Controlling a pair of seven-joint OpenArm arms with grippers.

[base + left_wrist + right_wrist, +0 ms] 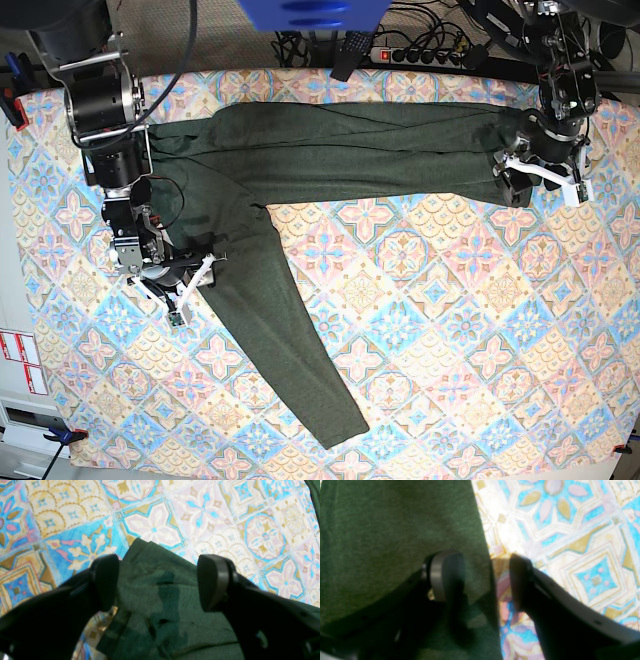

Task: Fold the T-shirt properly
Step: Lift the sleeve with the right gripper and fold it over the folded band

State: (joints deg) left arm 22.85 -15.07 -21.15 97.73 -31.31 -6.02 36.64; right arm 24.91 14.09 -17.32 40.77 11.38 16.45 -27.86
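While the T-shirt lies spread along the bench's 12 o'clock edge, one sleeve trailing toward 6, the left tool straddles its 3 o'clock end, jaws wide, released; the right tool, also parted, straddles the 9 o'clock hem.

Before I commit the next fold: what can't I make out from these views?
- Base view: the T-shirt's left end is hidden under the right arm.
- Left wrist: cloth beyond the left tool is cut off by the frame.
- Right wrist: right tool is blurred, so contact is unclear.
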